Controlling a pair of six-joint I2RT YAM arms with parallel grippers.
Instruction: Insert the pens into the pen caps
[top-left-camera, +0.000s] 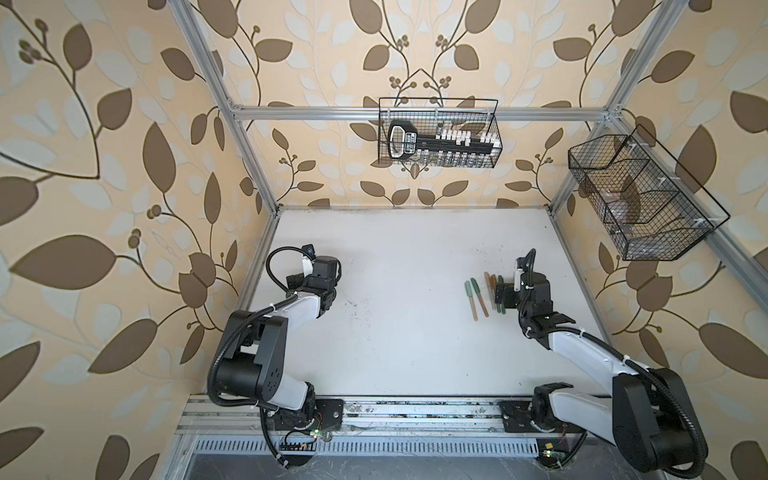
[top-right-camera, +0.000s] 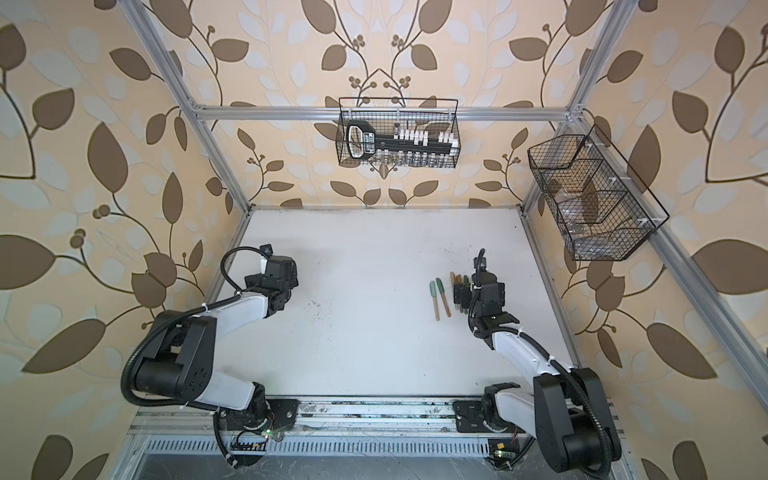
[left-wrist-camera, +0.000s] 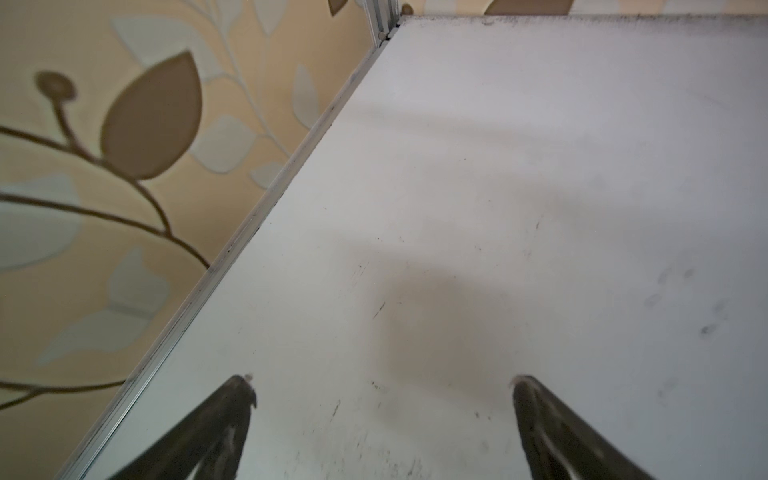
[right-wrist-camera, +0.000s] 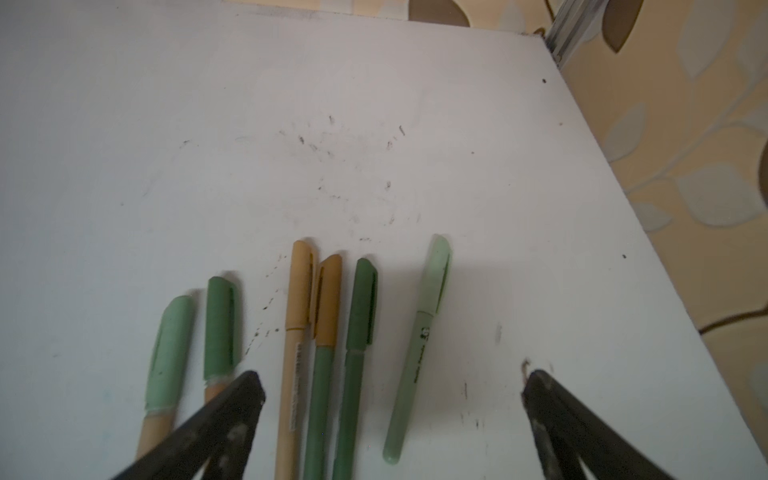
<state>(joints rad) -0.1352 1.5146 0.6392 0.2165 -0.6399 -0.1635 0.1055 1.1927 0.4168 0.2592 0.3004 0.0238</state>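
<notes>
Several pens lie side by side on the white table (top-left-camera: 395, 340), right of the middle, each with a pen cap on its end. In the right wrist view they are a tan pen with a mint cap (right-wrist-camera: 170, 353), a tan pen with a dark green cap (right-wrist-camera: 220, 328), an all-tan pen (right-wrist-camera: 296, 332), a green pen with a tan cap (right-wrist-camera: 328, 303), a dark green pen (right-wrist-camera: 360, 307) and a pale mint pen (right-wrist-camera: 419, 345). My right gripper (right-wrist-camera: 392, 386) hangs open just above them. The mint pen lies loose on the table. In both top views the right gripper (top-left-camera: 505, 295) (top-right-camera: 461, 297) covers part of the row. My left gripper (left-wrist-camera: 384, 390) is open over bare table at the left.
A black wire basket (top-left-camera: 440, 133) with a tool in it hangs on the back wall. Another wire basket (top-left-camera: 640, 199) hangs on the right wall. Aluminium frame rails (top-left-camera: 257, 266) border the table. Dark ink specks mark the table surface (right-wrist-camera: 332, 166).
</notes>
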